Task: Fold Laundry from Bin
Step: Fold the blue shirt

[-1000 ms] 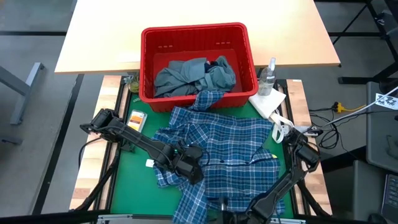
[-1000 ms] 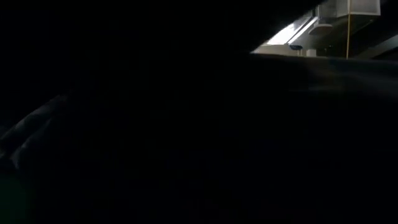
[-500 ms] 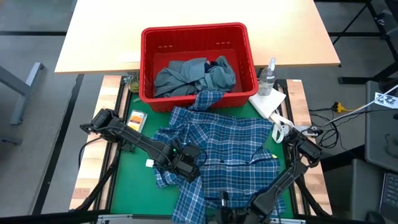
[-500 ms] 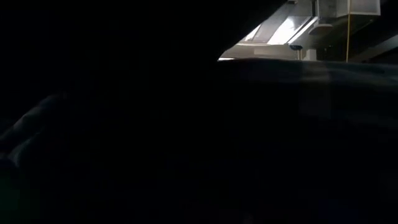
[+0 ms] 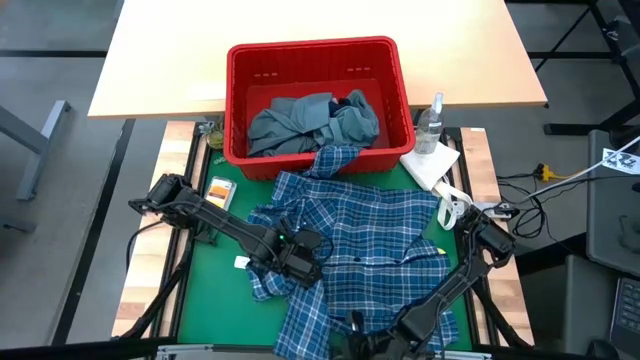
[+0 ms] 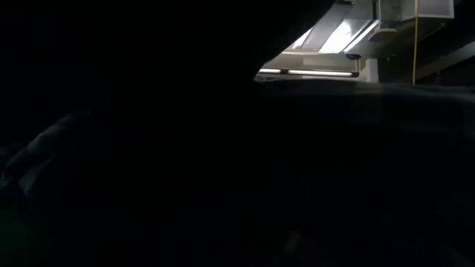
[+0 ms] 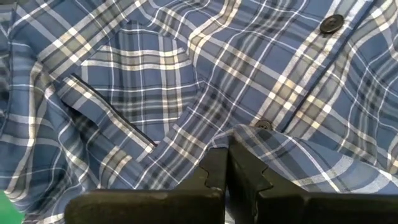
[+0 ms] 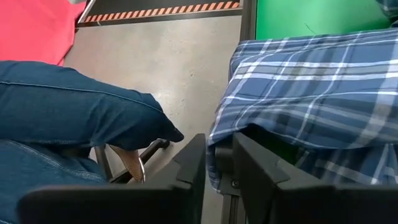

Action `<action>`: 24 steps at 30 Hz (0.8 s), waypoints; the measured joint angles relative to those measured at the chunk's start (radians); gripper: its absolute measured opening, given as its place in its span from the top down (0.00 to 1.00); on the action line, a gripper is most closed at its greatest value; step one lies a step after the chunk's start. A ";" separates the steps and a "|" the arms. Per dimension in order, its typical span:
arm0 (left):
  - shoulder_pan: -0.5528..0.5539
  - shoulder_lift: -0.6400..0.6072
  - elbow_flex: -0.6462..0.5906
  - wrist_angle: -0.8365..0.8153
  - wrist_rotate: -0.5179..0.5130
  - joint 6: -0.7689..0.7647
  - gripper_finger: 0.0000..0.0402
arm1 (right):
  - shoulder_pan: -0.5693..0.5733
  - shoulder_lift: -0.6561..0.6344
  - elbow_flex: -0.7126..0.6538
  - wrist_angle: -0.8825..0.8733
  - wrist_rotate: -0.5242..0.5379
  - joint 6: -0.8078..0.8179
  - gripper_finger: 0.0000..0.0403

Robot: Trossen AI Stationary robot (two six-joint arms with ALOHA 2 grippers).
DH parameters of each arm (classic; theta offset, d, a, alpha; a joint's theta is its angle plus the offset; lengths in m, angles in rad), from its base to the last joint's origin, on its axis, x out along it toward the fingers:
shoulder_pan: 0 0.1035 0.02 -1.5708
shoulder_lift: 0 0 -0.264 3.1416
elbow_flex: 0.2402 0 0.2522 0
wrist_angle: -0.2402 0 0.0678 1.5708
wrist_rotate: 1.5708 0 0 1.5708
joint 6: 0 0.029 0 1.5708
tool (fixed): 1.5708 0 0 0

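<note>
Left wrist view is showing my left gripper (image 7: 227,163) pinching a fold of the plaid shirt (image 5: 350,250); my right gripper (image 8: 217,163) is holding the hem hanging off the mat's near edge, jaws slightly apart. I'm judging the shirt light, limp and slippery, best taken at collar or hem. It is lying in front of the bin (image 5: 318,55). Since the earlier frame, the right jaws are loosening.
</note>
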 joint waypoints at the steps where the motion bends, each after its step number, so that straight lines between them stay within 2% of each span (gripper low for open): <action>1: 0.000 0.000 0.000 0.000 0.000 0.000 1.00 | -0.004 0.000 0.000 0.000 0.000 0.000 0.78; 8: -0.001 0.000 0.000 0.000 0.000 0.000 1.00 | -0.004 0.000 0.000 0.000 -0.013 0.003 0.70; 18: -0.001 0.000 0.000 0.000 0.000 0.000 1.00 | -0.004 0.008 0.000 -0.001 0.059 0.056 0.69; 24: -0.001 0.000 0.000 0.001 0.000 0.000 1.00 | -0.003 0.035 0.000 0.002 0.037 0.163 0.69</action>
